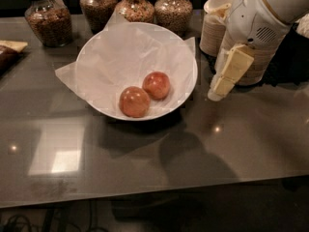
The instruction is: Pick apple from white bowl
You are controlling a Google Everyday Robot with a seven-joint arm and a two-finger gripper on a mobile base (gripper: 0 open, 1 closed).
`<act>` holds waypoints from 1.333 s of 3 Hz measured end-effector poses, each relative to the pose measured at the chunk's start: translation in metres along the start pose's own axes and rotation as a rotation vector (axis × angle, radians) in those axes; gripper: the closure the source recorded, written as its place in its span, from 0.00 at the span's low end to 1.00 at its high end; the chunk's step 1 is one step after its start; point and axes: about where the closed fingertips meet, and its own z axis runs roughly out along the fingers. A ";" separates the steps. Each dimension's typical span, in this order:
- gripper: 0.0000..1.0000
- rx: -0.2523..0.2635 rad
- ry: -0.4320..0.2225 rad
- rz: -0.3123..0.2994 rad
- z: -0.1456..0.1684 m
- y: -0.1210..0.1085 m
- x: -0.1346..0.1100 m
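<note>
The white bowl [96, 57] stands at the middle back of the dark table, tilted and lined with crinkled white paper. Two apples lie in its lower front part, touching. The apple [134, 101], duller with a tan blush, lies at the front left. The slightly smaller, redder one [156, 85] is just behind it to the right. My gripper [216, 94], cream-coloured on a white arm, hangs to the right of the bowl, just outside its rim, pointing down and to the left. It is empty and apart from the apples.
Several glass jars of grains [48, 21] stand along the back edge. Stacks of small paper bowls [215, 25] stand at the back right, right behind my arm. A brown item [7, 52] lies at the far left. A paper corner [65, 74] sticks out to the bowl's left.
</note>
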 end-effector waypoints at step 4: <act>0.00 -0.050 -0.142 -0.095 0.054 -0.028 -0.039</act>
